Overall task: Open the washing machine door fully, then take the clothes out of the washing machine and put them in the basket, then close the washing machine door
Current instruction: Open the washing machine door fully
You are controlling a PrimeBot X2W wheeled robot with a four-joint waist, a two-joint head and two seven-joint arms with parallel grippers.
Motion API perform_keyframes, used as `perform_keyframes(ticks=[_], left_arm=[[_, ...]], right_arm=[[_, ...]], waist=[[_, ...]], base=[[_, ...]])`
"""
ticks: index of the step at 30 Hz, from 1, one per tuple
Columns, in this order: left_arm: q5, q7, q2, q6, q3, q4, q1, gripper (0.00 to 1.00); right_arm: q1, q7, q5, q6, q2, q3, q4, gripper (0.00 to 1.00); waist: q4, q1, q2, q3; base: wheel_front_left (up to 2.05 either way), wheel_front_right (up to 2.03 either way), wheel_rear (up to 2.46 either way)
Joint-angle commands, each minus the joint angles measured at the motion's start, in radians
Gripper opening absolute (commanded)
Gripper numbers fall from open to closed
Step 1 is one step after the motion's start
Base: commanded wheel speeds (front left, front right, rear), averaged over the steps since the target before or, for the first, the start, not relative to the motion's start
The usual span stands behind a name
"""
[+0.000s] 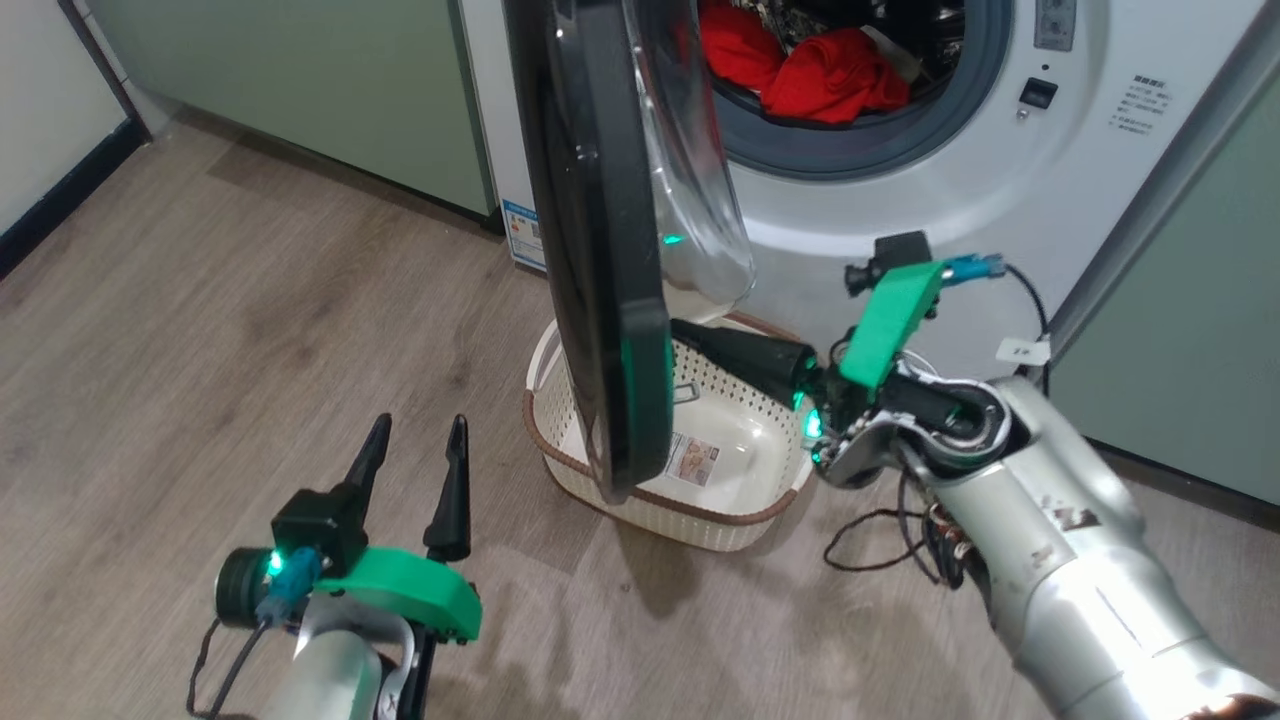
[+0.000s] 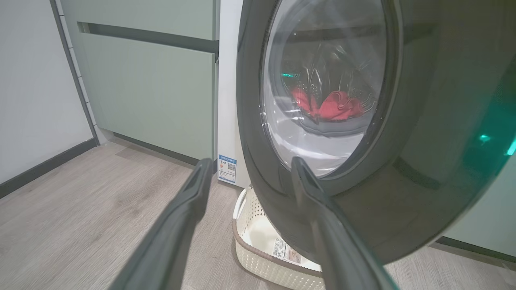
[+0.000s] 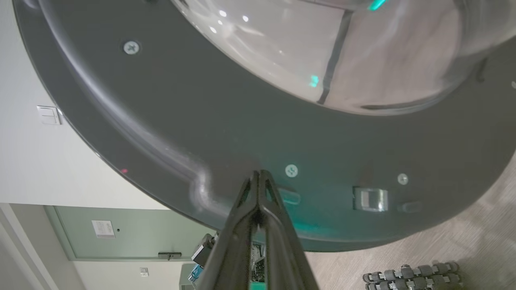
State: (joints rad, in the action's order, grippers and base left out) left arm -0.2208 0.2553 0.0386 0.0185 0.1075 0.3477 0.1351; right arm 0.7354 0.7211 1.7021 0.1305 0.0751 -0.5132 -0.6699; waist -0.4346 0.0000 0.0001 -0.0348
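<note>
The white washing machine (image 1: 900, 215) stands at the back, and its door (image 1: 590, 250) swings out edge-on toward me, black rim and glass bowl (image 1: 700, 180) hanging over the basket (image 1: 745, 515). Red clothes (image 1: 825, 75) lie in the drum mouth; through the door glass they show as red clothes (image 2: 330, 106). My right gripper (image 1: 700, 340) is shut, empty, and reaches over the basket to the door's inner side. In the right wrist view the right gripper (image 3: 258, 174) touches the door's dark inner rim (image 3: 225, 133) with its tips. My left gripper (image 1: 420, 430) stands open over the floor, left of the door.
Pale green cabinets (image 1: 300, 90) flank the machine on the left, and another cabinet (image 1: 1180, 330) on the right. A door latch (image 3: 370, 198) sits right of my right fingertips. A wall with black skirting (image 2: 40, 165) runs along the far left. Wood floor (image 1: 200, 300) lies open at left.
</note>
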Motion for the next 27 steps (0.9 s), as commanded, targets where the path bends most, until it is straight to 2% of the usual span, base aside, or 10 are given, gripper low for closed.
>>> perform_keyframes(ticks=[1,4,5,6,7,8,11,16,21,27], left_arm=[[-0.002,0.006,0.012,0.0,-0.037,-0.023,0.031,1.0],[-0.001,0.006,0.012,-0.001,-0.048,-0.022,0.03,1.0],[0.001,0.006,0.012,-0.002,-0.052,-0.022,0.028,1.0],[0.004,0.006,0.012,-0.001,-0.059,-0.021,0.025,1.0],[0.007,0.006,0.012,-0.001,-0.068,-0.021,0.02,1.0],[0.011,0.006,0.012,0.0,-0.079,-0.021,0.015,1.0],[0.019,0.006,0.012,0.005,-0.116,-0.02,0.003,1.0],[0.05,0.006,0.013,0.024,-0.198,-0.024,-0.003,1.0],[0.076,0.006,0.018,0.042,-0.258,-0.028,0.004,1.0],[0.092,0.006,0.018,0.057,-0.315,-0.026,0.002,1.0]], right_arm=[[0.006,-0.016,0.012,0.0,-0.024,-0.015,0.035,0.0],[0.001,-0.052,0.015,0.0,-0.025,-0.027,0.02,0.0],[0.0,-0.072,0.009,0.0,-0.025,-0.029,0.002,0.08],[-0.003,-0.084,0.012,0.0,-0.025,-0.032,-0.009,0.42],[-0.008,-0.09,0.022,0.0,-0.025,-0.036,-0.016,0.95],[-0.012,-0.099,0.028,0.0,-0.025,-0.038,-0.02,1.0],[-0.026,-0.135,0.03,0.0,-0.025,-0.034,-0.011,1.0],[-0.082,-0.232,-0.044,0.0,-0.019,0.006,0.027,1.0],[-0.131,-0.386,-0.187,0.0,0.034,-0.023,0.058,1.0],[-0.204,-0.584,-0.255,0.0,0.094,-0.04,0.113,1.0]], waist=[[0.0,0.0,-0.0001,0.003],[0.01,0.0,-0.0001,0.012],[0.016,0.0,-0.0001,0.016],[0.023,0.0,-0.0001,0.022],[0.033,0.0,-0.0001,0.027],[0.044,0.0,-0.0001,0.032],[0.078,0.0,-0.0001,0.04],[0.155,0.0,-0.0001,0.052],[0.212,0.0,-0.0001,0.058],[0.27,0.0,-0.0001,0.072]], base=[[0.0,0.0,0.0],[0.0,0.0,0.0],[0.0,0.0,0.0],[0.0,0.0,0.0],[0.0,0.0,0.0],[0.0,0.0,0.0],[0.0,0.0,0.0],[0.0,0.0,0.0],[0.0,0.0,0.0],[0.0,0.0,0.0]])
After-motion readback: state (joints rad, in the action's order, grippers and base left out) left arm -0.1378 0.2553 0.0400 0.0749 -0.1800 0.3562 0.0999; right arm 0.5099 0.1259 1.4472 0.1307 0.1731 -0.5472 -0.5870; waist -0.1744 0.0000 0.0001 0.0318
